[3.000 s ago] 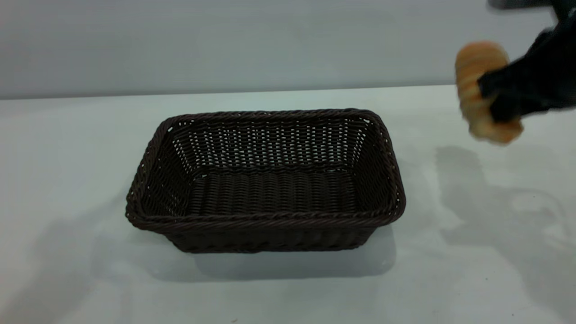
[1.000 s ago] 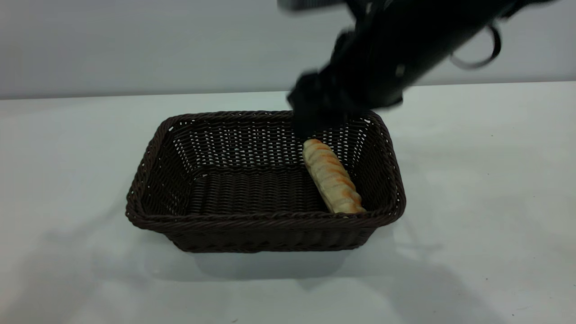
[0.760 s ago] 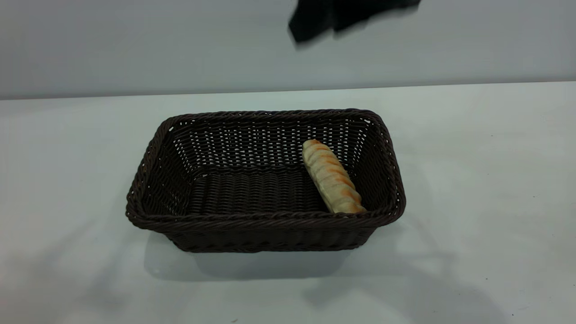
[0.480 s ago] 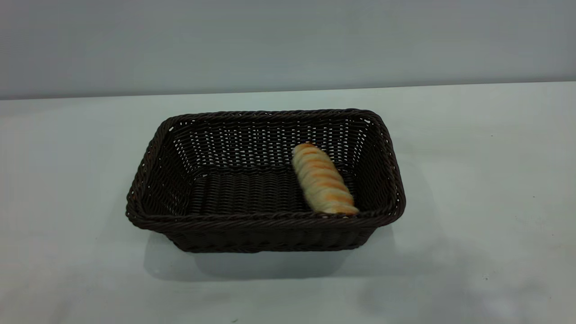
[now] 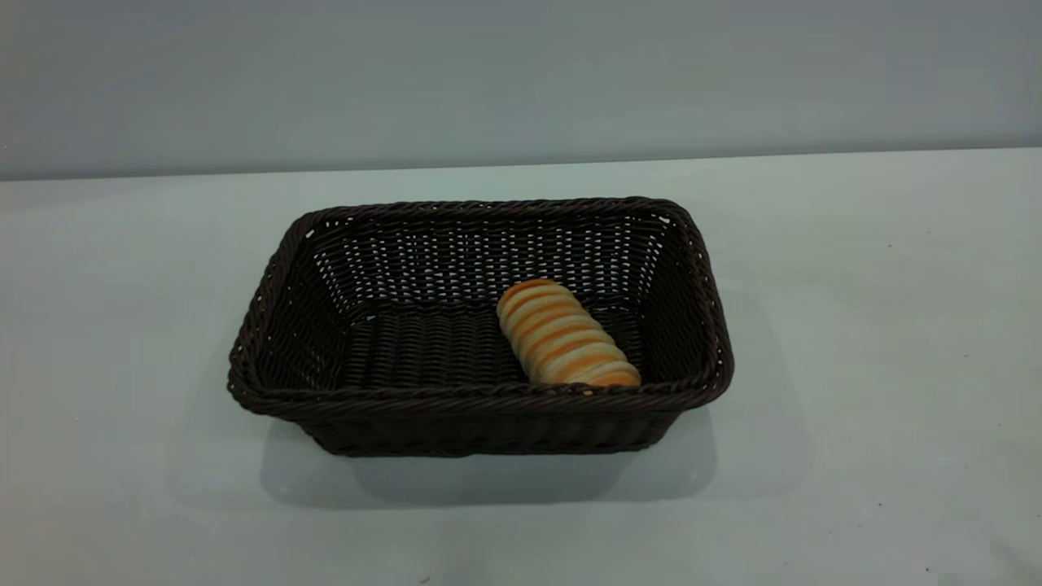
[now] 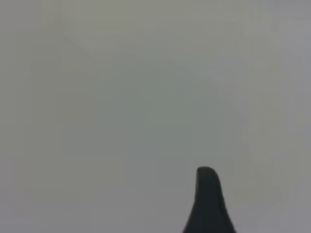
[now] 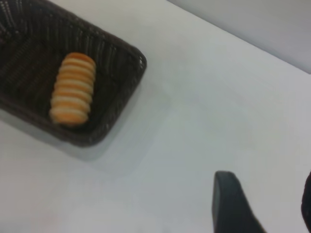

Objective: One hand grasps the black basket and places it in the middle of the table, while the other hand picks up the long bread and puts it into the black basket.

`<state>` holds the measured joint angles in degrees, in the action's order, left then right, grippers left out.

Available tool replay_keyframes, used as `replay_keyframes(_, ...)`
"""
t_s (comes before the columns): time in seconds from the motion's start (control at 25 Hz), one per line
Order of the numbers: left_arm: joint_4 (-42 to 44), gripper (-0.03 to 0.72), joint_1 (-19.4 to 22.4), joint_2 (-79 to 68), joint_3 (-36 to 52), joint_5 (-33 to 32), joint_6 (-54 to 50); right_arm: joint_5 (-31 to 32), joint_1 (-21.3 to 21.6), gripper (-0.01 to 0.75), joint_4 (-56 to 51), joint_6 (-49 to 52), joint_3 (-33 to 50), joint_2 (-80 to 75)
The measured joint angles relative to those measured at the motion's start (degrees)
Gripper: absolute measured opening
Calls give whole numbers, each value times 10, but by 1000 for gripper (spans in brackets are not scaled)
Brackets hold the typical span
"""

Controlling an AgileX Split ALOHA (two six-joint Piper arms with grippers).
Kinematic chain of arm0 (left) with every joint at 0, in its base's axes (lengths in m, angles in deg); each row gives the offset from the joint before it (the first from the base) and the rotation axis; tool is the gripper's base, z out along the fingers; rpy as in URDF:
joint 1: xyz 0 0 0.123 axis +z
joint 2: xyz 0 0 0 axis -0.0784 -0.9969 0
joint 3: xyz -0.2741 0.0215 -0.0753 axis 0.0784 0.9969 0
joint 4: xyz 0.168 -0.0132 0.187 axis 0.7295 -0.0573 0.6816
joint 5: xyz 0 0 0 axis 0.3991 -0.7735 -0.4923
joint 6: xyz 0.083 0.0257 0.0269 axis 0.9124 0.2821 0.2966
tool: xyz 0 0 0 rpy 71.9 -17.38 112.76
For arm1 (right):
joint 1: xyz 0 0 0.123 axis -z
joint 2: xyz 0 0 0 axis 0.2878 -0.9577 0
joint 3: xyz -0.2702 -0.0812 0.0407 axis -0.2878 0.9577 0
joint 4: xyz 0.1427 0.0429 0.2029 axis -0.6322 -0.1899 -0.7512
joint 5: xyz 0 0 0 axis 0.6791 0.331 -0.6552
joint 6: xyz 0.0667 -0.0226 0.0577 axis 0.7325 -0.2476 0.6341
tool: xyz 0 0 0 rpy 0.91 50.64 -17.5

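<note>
The bread [image 5: 566, 335] lies inside the basket [image 5: 480, 400], mid-bench [image 5: 855, 325]. Right tool [image 7: 265, 206] is spread open, holding nothing, off to the side; left tool's [image 6: 209, 204] opening I can't tell. Just back away cleanly, no bumping that rim.

We see a broad, plain white bench [image 5: 855, 325] running back to a pale wall, its surface marked only by a few tiny dark specks toward the right side. One thing rests directly on it: the black basket [image 5: 480, 403], a rectangular woven piece with a braided rim, set near the middle with its long side toward us. Its shadow falls on the bench just in front of it.
</note>
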<state>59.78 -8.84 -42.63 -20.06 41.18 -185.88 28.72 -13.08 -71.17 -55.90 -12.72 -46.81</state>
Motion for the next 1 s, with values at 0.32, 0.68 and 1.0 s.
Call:
replay_keyframes(0.32,0,573,0,91,92,14,-55,6,0,334,-76,-4,155,214)
replay_keyframes(0.68,0,556,0,93,95,170,-62,46,0,334,-186,-85,228,354)
replay_keyframes(1.0,0,499,0,93,97,309,-51,61,0,334,-189,-106,272,404)
